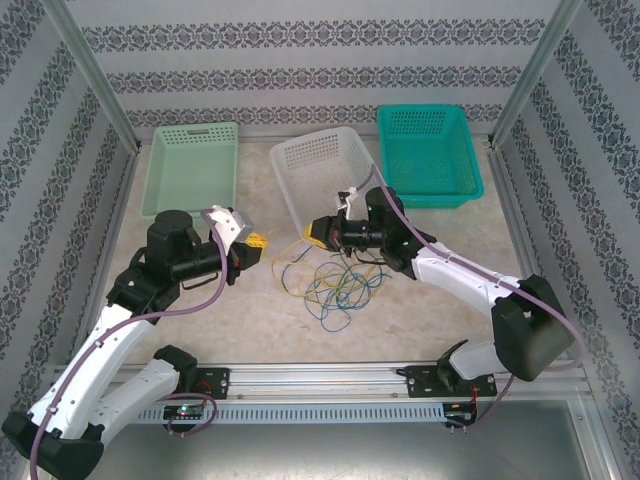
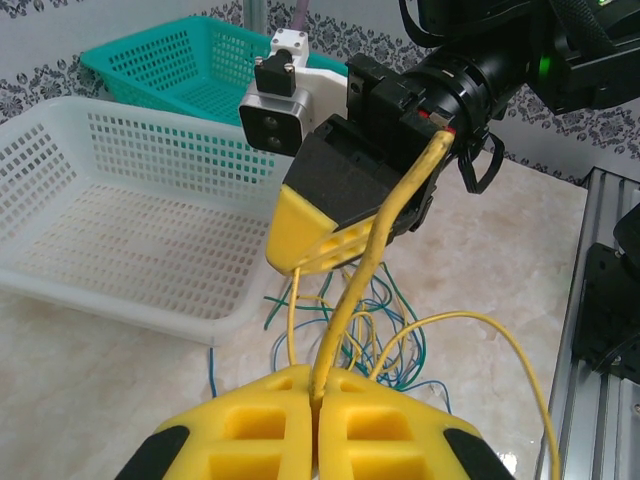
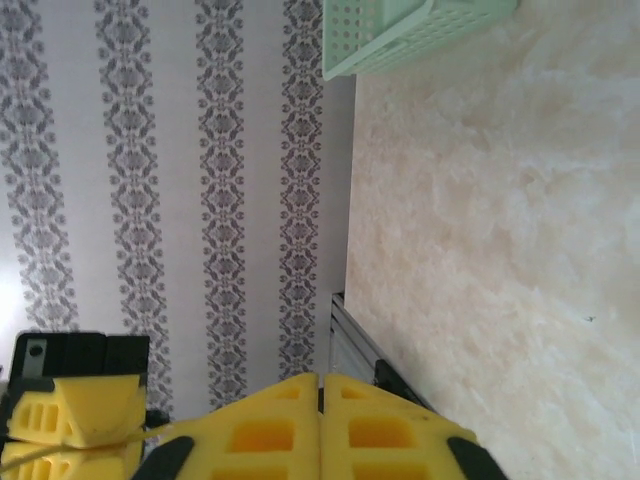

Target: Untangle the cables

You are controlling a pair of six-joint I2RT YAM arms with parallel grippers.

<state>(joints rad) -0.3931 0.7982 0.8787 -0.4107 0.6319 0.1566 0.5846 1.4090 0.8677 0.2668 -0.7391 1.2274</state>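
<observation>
Cables (image 1: 335, 282): yellow, blue and green tangle on the table (image 1: 400, 330), on the near side of the white basket (image 1: 285, 190), between my arms.
Left gripper (image 2: 316, 385): closed, pinching one yellow cable (image 2: 365, 270).
Right gripper (image 3: 320, 385): fingers pressed together; I cannot tell if it holds anything.

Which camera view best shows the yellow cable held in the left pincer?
The left wrist view: the yellow cable runs large up the foreground from the shut left pincer. The top external view shows it as a thin line between the arms; the right wrist view catches a faint sliver.
</observation>
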